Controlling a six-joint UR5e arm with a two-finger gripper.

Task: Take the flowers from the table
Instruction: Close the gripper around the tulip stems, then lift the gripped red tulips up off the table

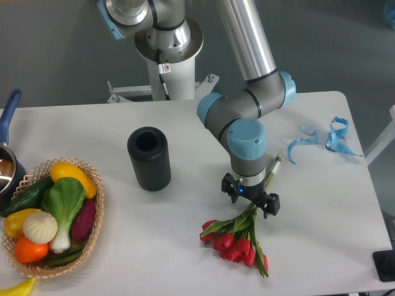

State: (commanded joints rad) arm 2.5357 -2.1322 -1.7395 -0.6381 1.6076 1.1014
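Note:
The flowers (pixel 237 242), a small bunch of red tulips with green leaves, lie on the white table (pixel 321 234) at the front right. Their buds point toward the front edge. Their long stems (pixel 276 164) run up and right to an end by the gripper's wrist. My gripper (pixel 250 198) points straight down over the middle of the stems. Its two black fingers (pixel 229 186) stand wide apart, one on each side of the stems, so it is open. The stems under the gripper are hidden, and I cannot tell whether the fingertips touch the table.
A black cylinder (pixel 149 158) stands upright to the left of the gripper. A wicker basket of toy vegetables (pixel 50 216) sits at the front left, with a blue-handled pot (pixel 7 160) behind it. Curly blue ribbons (pixel 327 139) lie at the back right.

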